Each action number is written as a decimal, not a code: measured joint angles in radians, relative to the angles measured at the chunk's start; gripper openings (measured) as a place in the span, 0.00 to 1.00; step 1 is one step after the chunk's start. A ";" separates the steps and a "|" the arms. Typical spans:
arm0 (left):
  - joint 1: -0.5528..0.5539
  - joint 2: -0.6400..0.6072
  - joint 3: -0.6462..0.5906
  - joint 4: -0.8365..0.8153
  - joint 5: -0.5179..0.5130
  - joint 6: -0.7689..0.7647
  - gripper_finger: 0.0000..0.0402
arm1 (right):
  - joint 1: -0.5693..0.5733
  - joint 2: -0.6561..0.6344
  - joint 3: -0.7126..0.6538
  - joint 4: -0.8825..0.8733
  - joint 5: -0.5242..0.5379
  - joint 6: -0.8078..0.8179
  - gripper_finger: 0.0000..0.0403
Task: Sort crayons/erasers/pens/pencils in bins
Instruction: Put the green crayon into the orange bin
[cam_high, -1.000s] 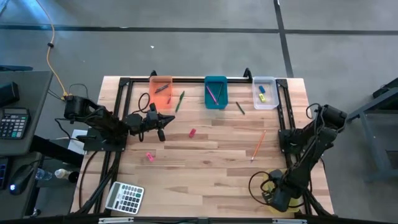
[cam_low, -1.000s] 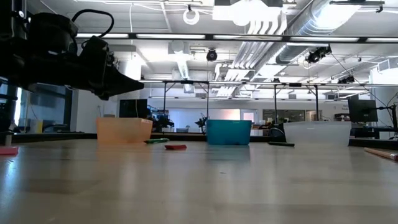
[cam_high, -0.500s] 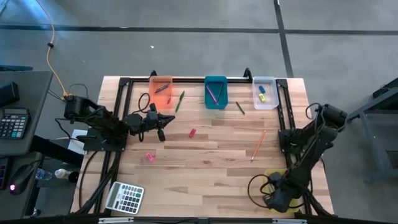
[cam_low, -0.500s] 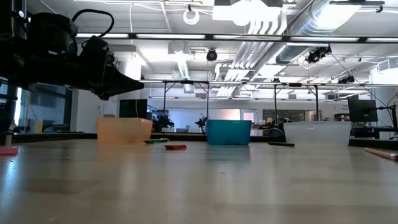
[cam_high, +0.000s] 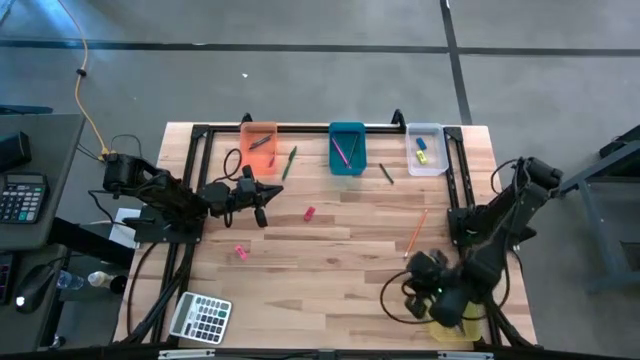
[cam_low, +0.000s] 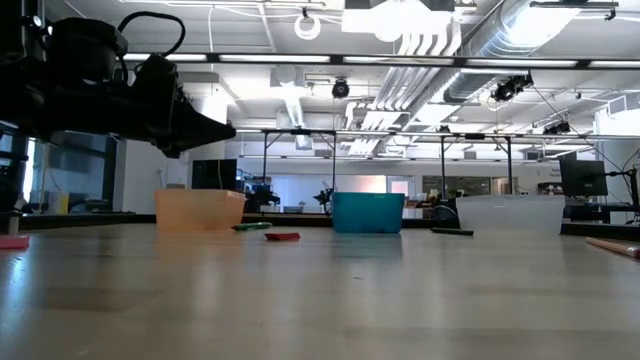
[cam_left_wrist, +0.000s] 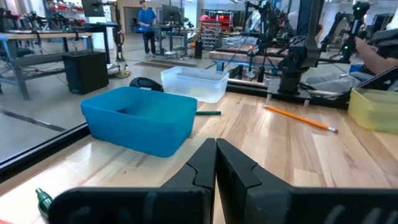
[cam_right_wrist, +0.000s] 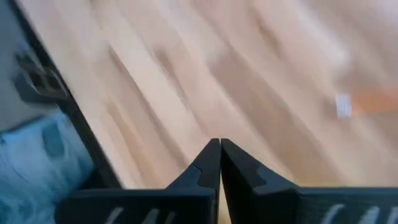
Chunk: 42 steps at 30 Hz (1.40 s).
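My left gripper (cam_high: 262, 196) hangs shut and empty above the table's left half, pointing level toward the right; it also shows in the low view (cam_low: 218, 130). My right gripper (cam_high: 415, 266) is shut and empty, tilted down over the near right of the table, beside the yellow bin (cam_high: 452, 328). An orange pencil (cam_high: 415, 232) lies just beyond it. Two pink erasers (cam_high: 310, 213) (cam_high: 241, 252) and a green pencil (cam_high: 289, 162) lie loose on the wood. The orange bin (cam_high: 258, 145), teal bin (cam_high: 347, 148) and clear bin (cam_high: 425, 150) stand along the far edge.
A grey calculator (cam_high: 200, 318) lies at the near left corner. A dark green stick (cam_high: 385, 174) lies between the teal and clear bins. Black frame rails run along the left, right and far edges. Bare wood spreads across the table's middle and near side.
My right gripper has risen from over the yellow bin at the near right corner and swung toward the table's middle, its wrist rolling as it went. It now points slanting down at the wood near the orange pencil.
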 joint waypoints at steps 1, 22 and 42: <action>0.000 0.000 0.000 0.000 0.000 0.000 0.00 | -0.019 -0.022 -0.035 0.052 0.040 -0.066 0.00; 0.004 0.000 0.041 -0.002 -0.013 0.007 0.00 | -0.966 -0.384 -0.704 0.783 -0.222 -0.983 0.01; 0.191 0.000 0.091 -0.021 0.189 -0.071 0.00 | -1.424 0.050 -0.307 0.411 -0.351 -1.108 0.35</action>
